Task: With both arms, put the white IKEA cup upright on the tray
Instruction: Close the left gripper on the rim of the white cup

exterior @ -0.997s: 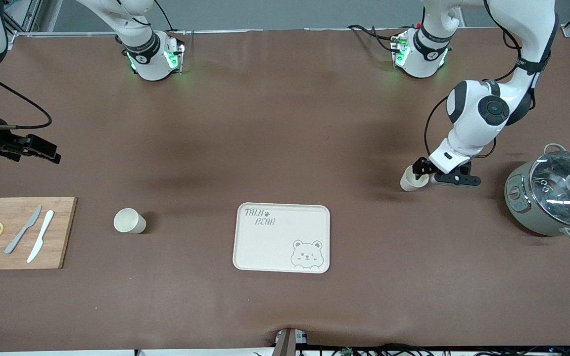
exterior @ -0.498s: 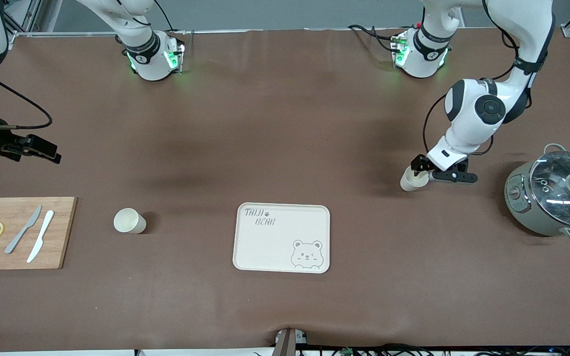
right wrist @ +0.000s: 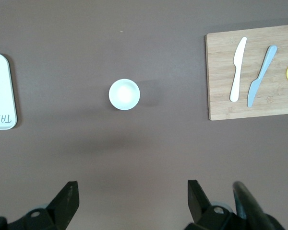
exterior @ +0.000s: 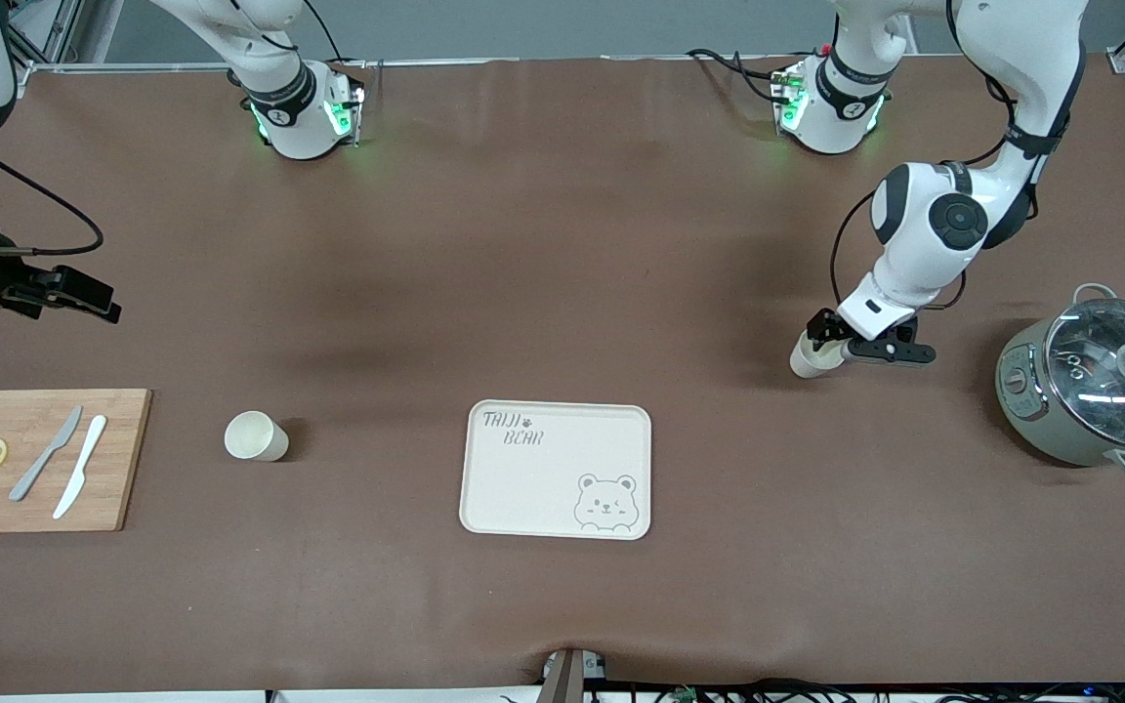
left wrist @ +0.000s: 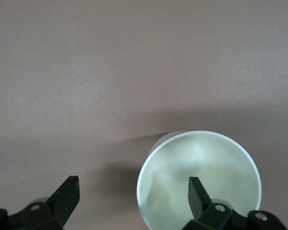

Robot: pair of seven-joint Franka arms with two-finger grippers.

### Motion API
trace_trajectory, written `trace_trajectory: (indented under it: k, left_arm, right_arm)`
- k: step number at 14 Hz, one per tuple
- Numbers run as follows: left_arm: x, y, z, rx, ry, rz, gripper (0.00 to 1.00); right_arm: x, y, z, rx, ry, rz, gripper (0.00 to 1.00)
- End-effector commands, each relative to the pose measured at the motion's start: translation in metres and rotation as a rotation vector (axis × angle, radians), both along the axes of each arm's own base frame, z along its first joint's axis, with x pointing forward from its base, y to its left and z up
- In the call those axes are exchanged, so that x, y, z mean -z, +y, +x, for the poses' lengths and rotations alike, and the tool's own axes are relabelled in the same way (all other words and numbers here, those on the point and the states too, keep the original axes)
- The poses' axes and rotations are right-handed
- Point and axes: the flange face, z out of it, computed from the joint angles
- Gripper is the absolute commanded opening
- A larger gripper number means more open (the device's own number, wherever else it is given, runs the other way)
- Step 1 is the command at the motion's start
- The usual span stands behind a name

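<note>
Straddling the rim of one white cup (exterior: pixel 810 357) at frame right, our left gripper (exterior: pixel 836 342) is spreading its fingers (left wrist: pixel 198 194), one inside it. We are keeping our right gripper (exterior: pixel 84 298) spread at the left edge, waiting. Another cup (exterior: pixel 253 435) is standing lower left; the tray (exterior: pixel 557 469) is lying centre.

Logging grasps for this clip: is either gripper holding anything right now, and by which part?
Nothing held. The left gripper is open, one finger inside the cup by its rim. The right gripper is open, waiting.
</note>
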Motion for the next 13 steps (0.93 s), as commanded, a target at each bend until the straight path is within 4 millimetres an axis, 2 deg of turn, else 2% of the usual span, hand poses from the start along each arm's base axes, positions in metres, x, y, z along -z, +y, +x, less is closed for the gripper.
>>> trace_trajectory:
  k: [1,2,4,5,6,13]
  left_arm:
    - [-0.0018,0.0011,0.0007,0.018,-0.018,0.007,1.0]
    - [-0.0018,0.0011,0.0007,0.018,-0.018,0.007,1.0]
    - [-0.0033,0.0003,0.0009,0.017,-0.021,0.006,0.67]
    - [-0.0048,0.0003,0.0013,0.003,-0.024,0.004,0.38]
    - [-0.0056,0.001,0.0016,-0.003,-0.025,0.003,0.0]
    - [-0.0073,0.0,0.0034,-0.003,-0.031,0.002,0.0]
  right_arm:
    - [-0.0015,-0.0018,-0.0057,0.0,-0.008,0.004,1.0]
    - [-0.0015,-0.0025,-0.0057,0.002,-0.008,0.005,1.0]
    - [-0.0015,-0.0025,-0.0057,0.002,-0.008,0.005,1.0]
    - [-0.0014,-0.0018,-0.0059,0.0,-0.006,0.004,1.0]
    - [-0.0014,-0.0018,-0.0059,0.0,-0.006,0.004,1.0]
    - [-0.0008,-0.0016,-0.0064,0.0,-0.004,0.004,1.0]
